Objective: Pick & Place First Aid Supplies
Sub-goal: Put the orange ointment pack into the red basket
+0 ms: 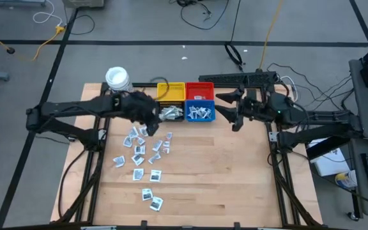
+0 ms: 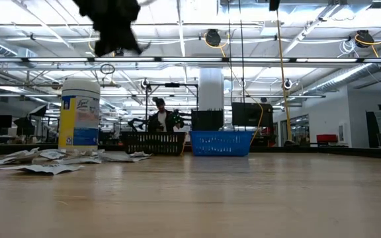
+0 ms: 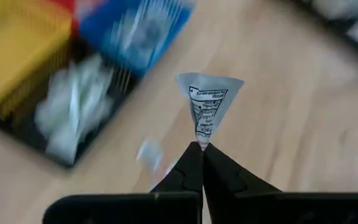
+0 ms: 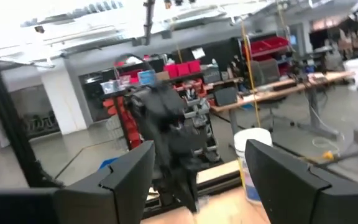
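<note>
The first aid supplies are small white packets with dark print. Many lie flat on the table (image 1: pixel 142 150), seen low as a heap (image 2: pixel 45 162); others fill the black bin (image 1: pixel 170 114) and the blue bin (image 1: pixel 200 112). My left gripper (image 1: pixel 151 121) hovers beside the black bin's left edge, high above the table (image 2: pixel 114 26), and is shut on one packet (image 3: pixel 209 106). My right gripper (image 1: pixel 233 112) waits open to the right of the blue bin, its fingers spread wide (image 4: pixel 197 180). My left gripper (image 3: pixel 202 148) pinches the packet by one narrow end (image 3: pixel 202 140) between its two fingertips. The packet sticks out past the fingers and fans wider toward its free end (image 3: pixel 210 84). It is lifted clear, with the table and the black bin (image 3: pixel 73 118) below it.
A yellow bin (image 1: pixel 170 92) and a red bin (image 1: pixel 199 91) stand behind the black and blue ones. A white-lidded round jar (image 1: pixel 117 78) stands at the far left of the table (image 2: pixel 79 112). Bare wood lies to the right and near side (image 1: pixel 235 172). A person (image 2: pixel 159 118) is beyond the table.
</note>
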